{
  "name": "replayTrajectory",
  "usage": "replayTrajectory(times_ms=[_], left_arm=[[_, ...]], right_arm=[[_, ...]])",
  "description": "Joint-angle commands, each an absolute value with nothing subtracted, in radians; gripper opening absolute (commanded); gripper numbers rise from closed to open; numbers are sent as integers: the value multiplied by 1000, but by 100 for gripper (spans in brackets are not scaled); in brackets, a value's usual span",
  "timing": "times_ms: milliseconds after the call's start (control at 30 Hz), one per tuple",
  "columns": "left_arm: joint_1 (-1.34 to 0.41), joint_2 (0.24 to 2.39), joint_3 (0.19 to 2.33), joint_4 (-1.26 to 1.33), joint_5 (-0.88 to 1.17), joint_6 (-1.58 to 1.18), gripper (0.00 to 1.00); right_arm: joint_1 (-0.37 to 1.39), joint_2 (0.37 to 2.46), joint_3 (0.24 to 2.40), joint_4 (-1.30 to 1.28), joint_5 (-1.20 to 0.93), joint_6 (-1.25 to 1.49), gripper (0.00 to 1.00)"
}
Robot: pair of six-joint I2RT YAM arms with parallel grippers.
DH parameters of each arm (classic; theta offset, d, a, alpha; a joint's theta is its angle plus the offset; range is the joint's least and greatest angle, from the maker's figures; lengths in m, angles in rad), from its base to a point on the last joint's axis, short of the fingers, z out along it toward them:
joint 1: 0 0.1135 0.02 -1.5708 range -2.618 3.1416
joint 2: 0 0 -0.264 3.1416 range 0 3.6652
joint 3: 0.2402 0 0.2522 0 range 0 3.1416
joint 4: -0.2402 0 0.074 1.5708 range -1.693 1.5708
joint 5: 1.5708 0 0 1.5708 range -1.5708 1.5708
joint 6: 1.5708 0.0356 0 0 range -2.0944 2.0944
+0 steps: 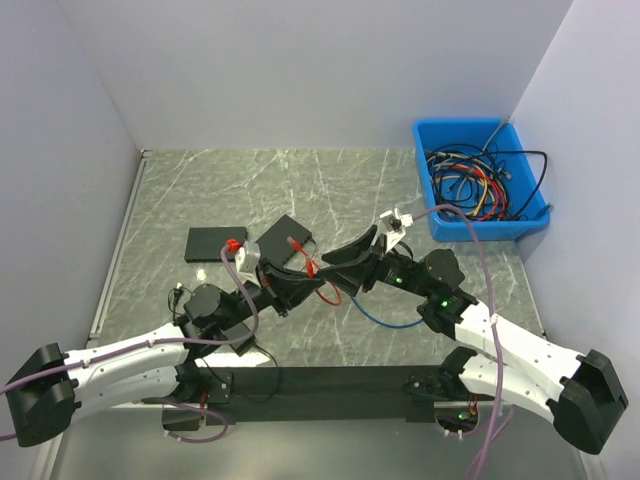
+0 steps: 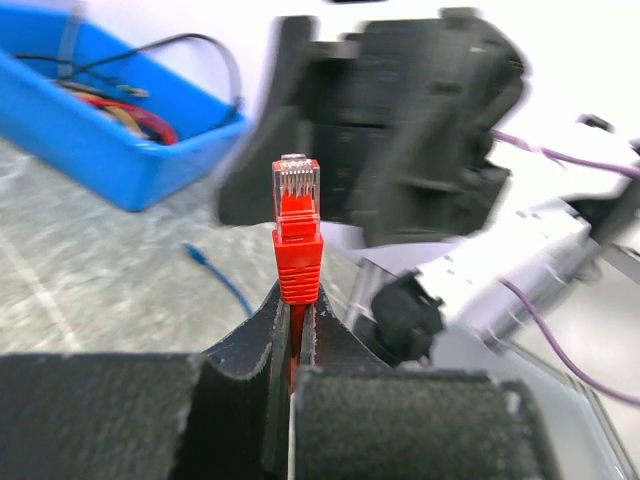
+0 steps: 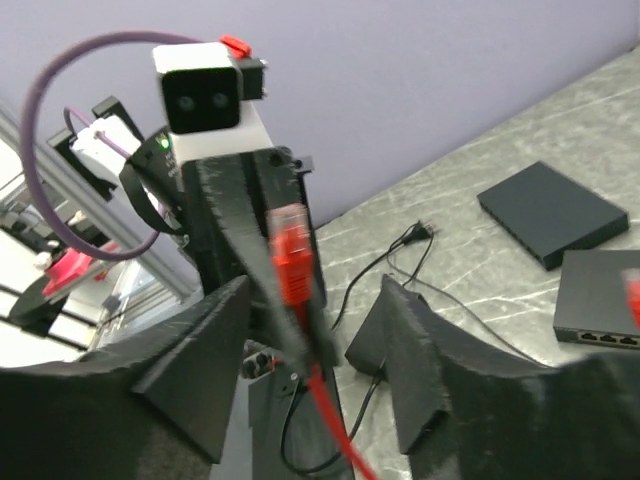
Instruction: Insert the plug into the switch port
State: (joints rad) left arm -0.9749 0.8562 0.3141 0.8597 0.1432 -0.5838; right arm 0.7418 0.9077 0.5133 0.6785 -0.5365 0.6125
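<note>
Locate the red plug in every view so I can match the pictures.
Top external: the red plug sits just left of picture centre.
Left wrist: plug at centre, upright, pinched by the left gripper.
Right wrist: plug left of centre, inside the open right gripper.
Shared landmark: the left gripper.

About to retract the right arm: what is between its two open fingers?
The red plug, pinched in the shut left gripper, stands between the open fingers of the right gripper. The right wrist view shows it.
</note>
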Motion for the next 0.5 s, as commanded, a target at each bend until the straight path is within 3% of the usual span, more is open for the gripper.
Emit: replayTrajectory(times_ms=[0,467], left_arm=[[-976,836,319,965,282,-580,1],[-974,772,318,1043,446,-627,1]], right_arm=[[746,942,514,771,-597,627,57],[753,893,535,848,-703,672,37]])
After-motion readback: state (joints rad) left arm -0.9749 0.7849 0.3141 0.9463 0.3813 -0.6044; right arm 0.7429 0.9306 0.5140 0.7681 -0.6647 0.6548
